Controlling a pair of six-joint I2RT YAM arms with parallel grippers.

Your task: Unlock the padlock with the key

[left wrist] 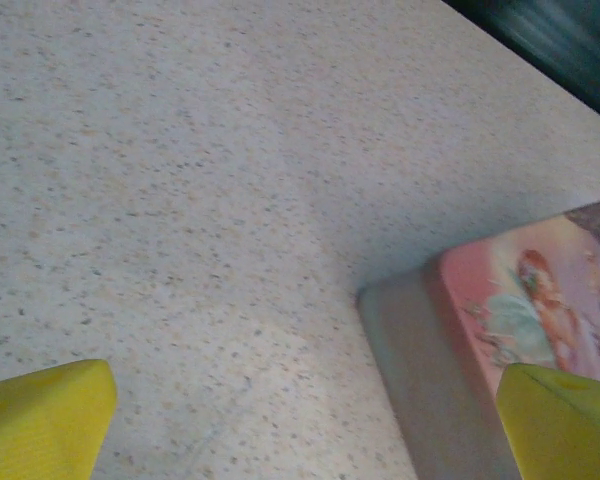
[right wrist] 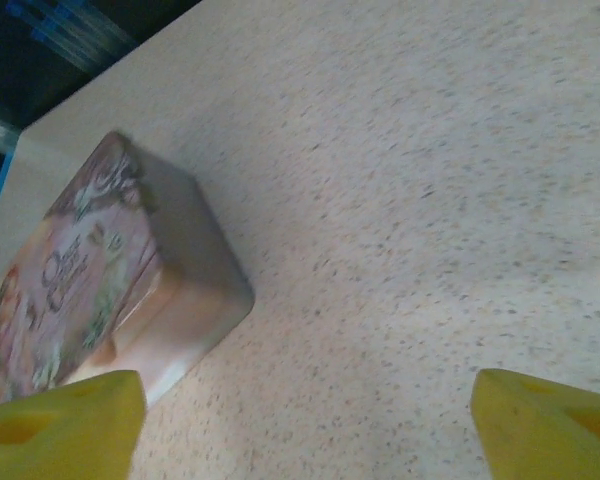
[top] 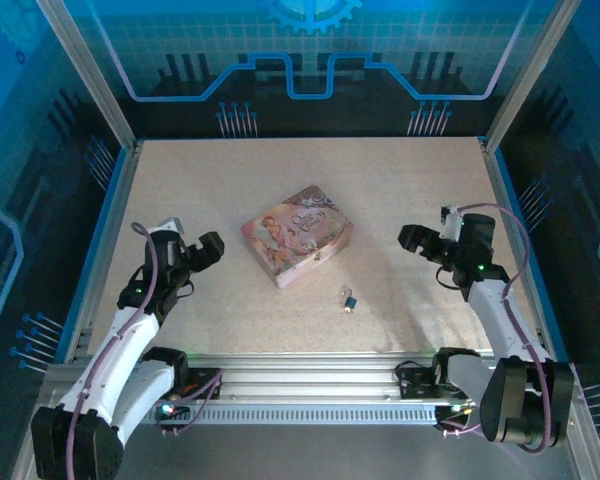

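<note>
Lying lengthwise near-to-far, the padlock (top: pixel 349 300) aims its shackle toward the tin (top: pixel 296 234).

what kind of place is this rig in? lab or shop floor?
Likely a lab robot cell, not a shop floor: aluminium frame, blue printed wall panels, and a speckled table staged with a tin and padlock.

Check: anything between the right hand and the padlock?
Nothing. The top view shows bare tabletop between the right hand and the padlock.
</note>
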